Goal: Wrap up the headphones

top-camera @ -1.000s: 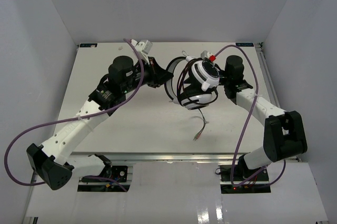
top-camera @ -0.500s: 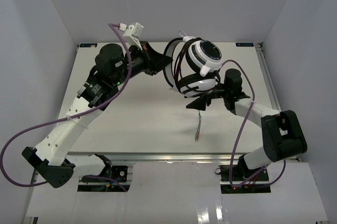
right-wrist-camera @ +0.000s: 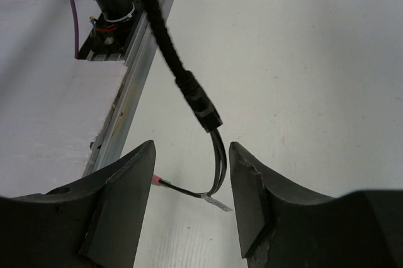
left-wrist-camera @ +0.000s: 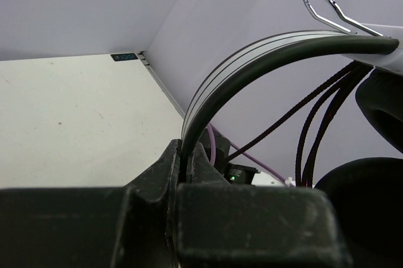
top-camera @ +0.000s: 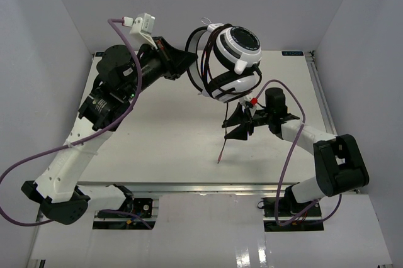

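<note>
Overhead, we see the left tool (top-camera: pixel 187 64) clamped shut on the white headband (left-wrist-camera: pixel 252 70) of the headphones (top-camera: pixel 234 54), holding them in the air at the upper centre of the frame, above the far part of the tabletop (top-camera: pixel 157 136). The headband arcs from the tool toward the right. One round white-and-black ear cup faces up toward the camera, with the other tucked below it. Dark cord (top-camera: pixel 225 145) loops several times around the headphones. Its loose tail hangs toward the lower centre of the frame, leaning slightly left, tip near the tabletop.

The right tool (top-camera: pixel 237 124) sits low, just beside this tail, jaws partly apart. In the right wrist view, the cord (right-wrist-camera: pixel 189 89) slants from upper left down into the gap, gripped by neither finger (right-wrist-camera: pixel 119 192).
</note>
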`<state>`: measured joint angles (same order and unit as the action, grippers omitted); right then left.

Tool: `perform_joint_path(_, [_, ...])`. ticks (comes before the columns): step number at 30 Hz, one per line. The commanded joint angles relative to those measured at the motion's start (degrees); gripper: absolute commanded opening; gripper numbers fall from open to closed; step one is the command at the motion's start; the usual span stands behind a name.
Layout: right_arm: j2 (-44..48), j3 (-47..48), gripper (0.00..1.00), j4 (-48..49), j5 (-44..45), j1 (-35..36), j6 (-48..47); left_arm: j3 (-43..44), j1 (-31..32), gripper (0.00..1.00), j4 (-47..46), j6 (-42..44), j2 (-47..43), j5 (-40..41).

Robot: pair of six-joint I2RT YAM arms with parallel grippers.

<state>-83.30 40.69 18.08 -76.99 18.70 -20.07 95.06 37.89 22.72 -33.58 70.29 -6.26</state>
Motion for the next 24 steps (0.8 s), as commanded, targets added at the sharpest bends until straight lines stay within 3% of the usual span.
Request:
perform_joint_path(1, [3.1, 0.0, 0.57, -0.6, -1.9, 1.5, -1.6, 3.5, 0.2, 0.00, -2.7, -2.4, -0.6, 1.8])
perform_joint_path(8, [4.6, 0.1, 0.48, -0.6, -0.8, 3.0, -0.5, 3.2, 0.2, 0.00, -2.8, -2.9, -0.6, 3.1])
perform_joint_path(16, [6.1, 0.4, 0.25, -0.6, -1.1, 5.6, 1.3, 2.4, 0.2, 0.00, -3.7, -3.4, -0.8, 4.8])
perform_joint_path(18, [6.3, 0.4, 0.12, -0.6, -0.7, 6.0, 2.1, 2.4, 0.2, 0.00, -3.8, -3.4, -0.8, 5.2])
perform_joint_path(20, [6.6, 0.3, 0.08, -0.9, 0.2, 6.0, 2.5, 2.4, 0.2, 0.00, -3.8, -3.3, -0.8, 5.5])
perform_joint_path(22, [7.7, 0.8, 0.08, -3.5, 3.7, 6.1, 0.7, 2.1, 0.2, 0.00, -3.8, -3.1, -0.7, 8.4])
perform_joint_path(24, [9.2, 3.5, 0.08, -15.9, 7.4, 6.2, -6.3, 1.1, 0.2, 0.00, -3.7, -2.8, -0.8, 10.8])
